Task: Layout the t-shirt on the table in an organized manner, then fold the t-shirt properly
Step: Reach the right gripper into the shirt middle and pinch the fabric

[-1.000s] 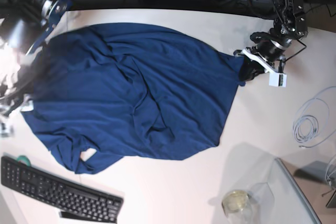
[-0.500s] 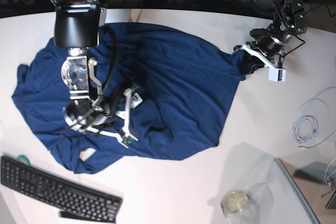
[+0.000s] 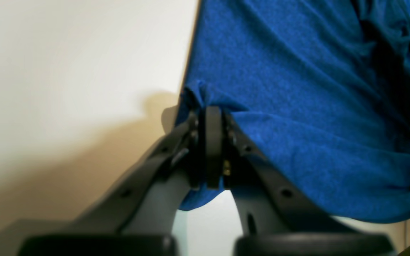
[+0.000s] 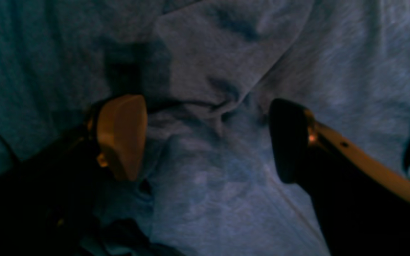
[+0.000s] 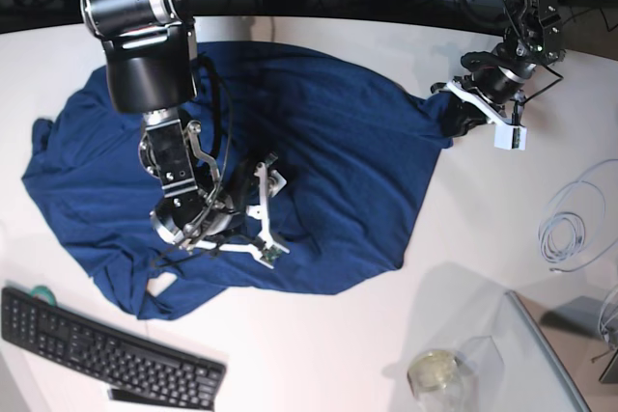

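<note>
On the table, the t-shirt lies spread and rumpled. At its far corner the left gripper pinches the hem; over its middle the right gripper gapes, seemingly pressing fabric.

The overhead view is evenly lit, with the table slightly overexposed and curved by lens distortion. The left wrist view is soft, with blurred shadows. The right wrist view is dim, murky and grainy.
</note>
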You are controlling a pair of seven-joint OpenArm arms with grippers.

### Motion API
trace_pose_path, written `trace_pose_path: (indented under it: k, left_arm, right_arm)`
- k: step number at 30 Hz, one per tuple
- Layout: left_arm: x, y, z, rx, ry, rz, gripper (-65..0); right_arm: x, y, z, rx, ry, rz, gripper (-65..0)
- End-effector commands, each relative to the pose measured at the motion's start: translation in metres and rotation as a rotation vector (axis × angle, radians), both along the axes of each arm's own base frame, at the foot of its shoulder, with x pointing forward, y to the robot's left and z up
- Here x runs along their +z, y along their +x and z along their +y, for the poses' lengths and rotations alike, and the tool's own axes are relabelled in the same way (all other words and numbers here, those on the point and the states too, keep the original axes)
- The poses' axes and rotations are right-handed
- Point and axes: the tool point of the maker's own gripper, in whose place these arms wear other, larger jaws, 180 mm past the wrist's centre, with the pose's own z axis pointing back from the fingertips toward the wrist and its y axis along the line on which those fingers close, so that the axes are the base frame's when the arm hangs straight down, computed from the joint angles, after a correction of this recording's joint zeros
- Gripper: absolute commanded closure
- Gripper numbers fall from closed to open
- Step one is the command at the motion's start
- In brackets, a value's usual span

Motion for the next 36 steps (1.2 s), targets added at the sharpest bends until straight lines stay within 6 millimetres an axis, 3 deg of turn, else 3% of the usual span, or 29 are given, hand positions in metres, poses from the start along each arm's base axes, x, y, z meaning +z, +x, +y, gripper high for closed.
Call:
trace_pose_path:
  k: [1, 4, 12, 17, 22, 26, 29, 36]
  left_arm:
    - [0.009, 0.005, 0.005, 0.003, 0.000, -0.034, 0.0]
    - [0.007, 0.002, 0.005, 0.003, 0.000, -0.030, 0.0]
    - [0.007, 0.001, 0.005, 0.003, 0.001, -0.027, 0.0]
    - [0.007, 0.001, 0.006, -0.002, 0.006, -0.026, 0.0]
    - [0.008, 0.003, 0.007, 0.001, 0.007, -0.030, 0.0]
    - [0.007, 0.006, 0.004, -0.019, 0.028, -0.028, 0.0]
    - [0.007, 0.023, -0.004, -0.048, 0.069, -0.041, 0.0]
    - [0.006, 0.078, -0.033, -0.094, 0.121, -0.063, 0.0]
  right_arm:
    - [0.013, 0.014, 0.012, 0.011, 0.036, -0.045, -42.6]
    - [0.004, 0.014, 0.014, -0.018, 0.043, -0.040, -35.9]
    - [-0.003, 0.011, 0.015, -0.040, 0.054, -0.033, -33.2]
    - [-0.002, 0.012, 0.014, -0.040, 0.052, -0.037, 0.0]
    - [0.006, 0.007, 0.014, -0.043, 0.054, -0.067, 0.0]
    - [0.032, 0.003, 0.005, -0.058, 0.021, -0.126, 0.0]
    - [0.052, -0.011, 0.005, 0.029, -0.002, -0.154, 0.0]
    - [0.080, -0.037, -0.020, -0.016, -0.104, -0.181, 0.0]
